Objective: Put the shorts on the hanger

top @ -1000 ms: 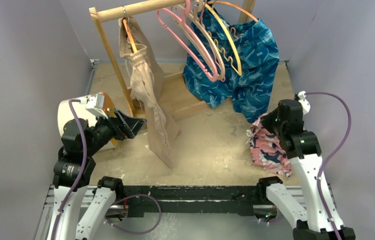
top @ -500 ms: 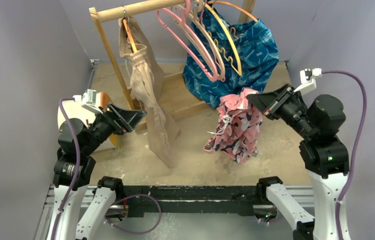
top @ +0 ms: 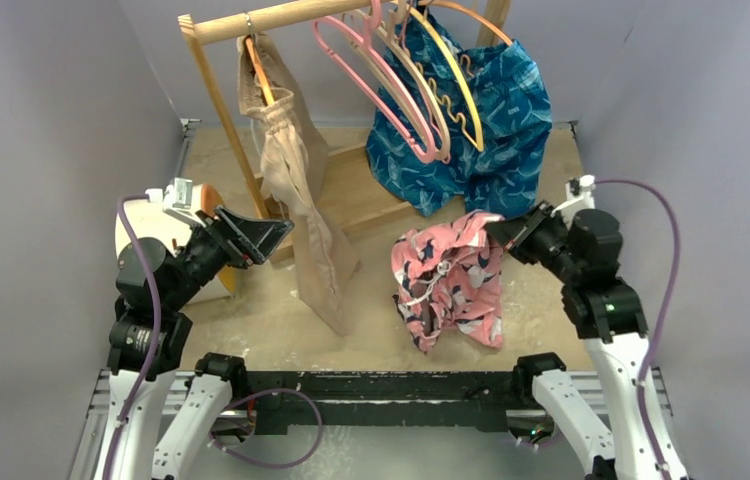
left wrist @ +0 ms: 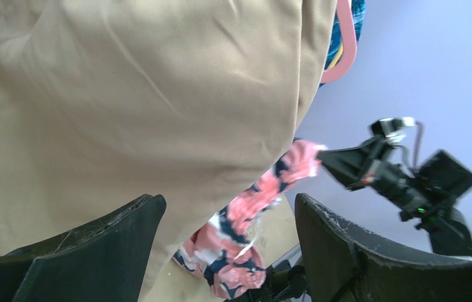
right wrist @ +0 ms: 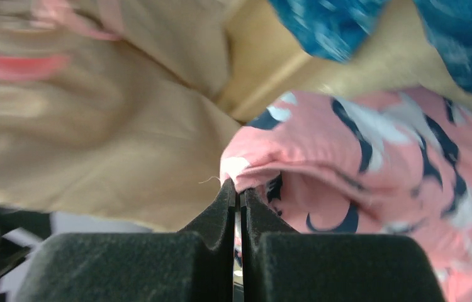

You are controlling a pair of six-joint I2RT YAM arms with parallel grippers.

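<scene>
Right of centre in the top view, the right gripper point(top: 501, 231) is clenched on an edge of the small pink leafy-print fabric shorts point(top: 451, 280), holding them up so they drape open. The left gripper point(top: 273, 243) gapes empty, seemingly waiting. The pink plastic hanger point(top: 435, 156) hangs upper centre.

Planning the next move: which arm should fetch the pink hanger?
Left: the left fingers stand open and empty near the rack holding the hanger; the right fingers are shut on the shorts.

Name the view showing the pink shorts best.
Top external: the whole shorts, held by the right gripper. Left wrist shows a strip past beige fabric; right wrist a large part, but not the whole.
</scene>
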